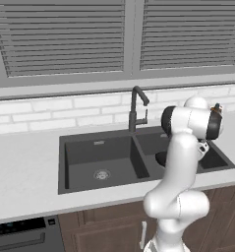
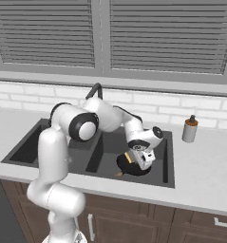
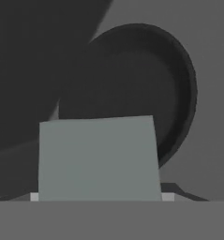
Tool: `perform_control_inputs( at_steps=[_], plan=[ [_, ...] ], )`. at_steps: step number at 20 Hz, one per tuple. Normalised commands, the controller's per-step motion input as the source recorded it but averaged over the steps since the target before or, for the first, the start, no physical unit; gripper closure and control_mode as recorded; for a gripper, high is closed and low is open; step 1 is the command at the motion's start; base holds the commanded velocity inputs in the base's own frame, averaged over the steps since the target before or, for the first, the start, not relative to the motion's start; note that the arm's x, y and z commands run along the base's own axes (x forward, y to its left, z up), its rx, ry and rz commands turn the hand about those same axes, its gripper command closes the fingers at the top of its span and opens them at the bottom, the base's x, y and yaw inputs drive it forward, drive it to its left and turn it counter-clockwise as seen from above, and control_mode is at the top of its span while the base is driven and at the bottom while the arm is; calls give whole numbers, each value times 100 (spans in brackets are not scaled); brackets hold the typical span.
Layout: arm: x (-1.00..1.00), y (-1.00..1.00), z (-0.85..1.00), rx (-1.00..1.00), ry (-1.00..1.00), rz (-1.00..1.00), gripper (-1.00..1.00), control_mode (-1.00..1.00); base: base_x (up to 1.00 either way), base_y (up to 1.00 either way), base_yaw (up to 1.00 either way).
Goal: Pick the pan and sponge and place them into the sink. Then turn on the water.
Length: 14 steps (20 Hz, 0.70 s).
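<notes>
Clamped wide on the sponge, my gripper hangs low-centre over the pan in the sink, where an early release might bounce it out.

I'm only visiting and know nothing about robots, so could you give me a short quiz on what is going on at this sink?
1. True or false: the pan already lies in a basin of the sink.
2. What does the gripper hold above the pan? A) a soap bottle B) the sponge C) nothing
3. Fill in: no water is running from the ____.

Key: 1 true. 2 B. 3 faucet.
</notes>
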Motion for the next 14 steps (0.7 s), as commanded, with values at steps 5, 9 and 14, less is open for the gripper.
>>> perform_control_inputs(
  at_steps=[5,9,14],
  plan=[
    [39,-8,-63,0,0,10,100,-100,0,0,0],
    [16,-16,-75,0,-5,8,100,-100,0,0,0],
    [19,-9,-59,0,-3,7,100,-100,0,0,0]
  ],
)
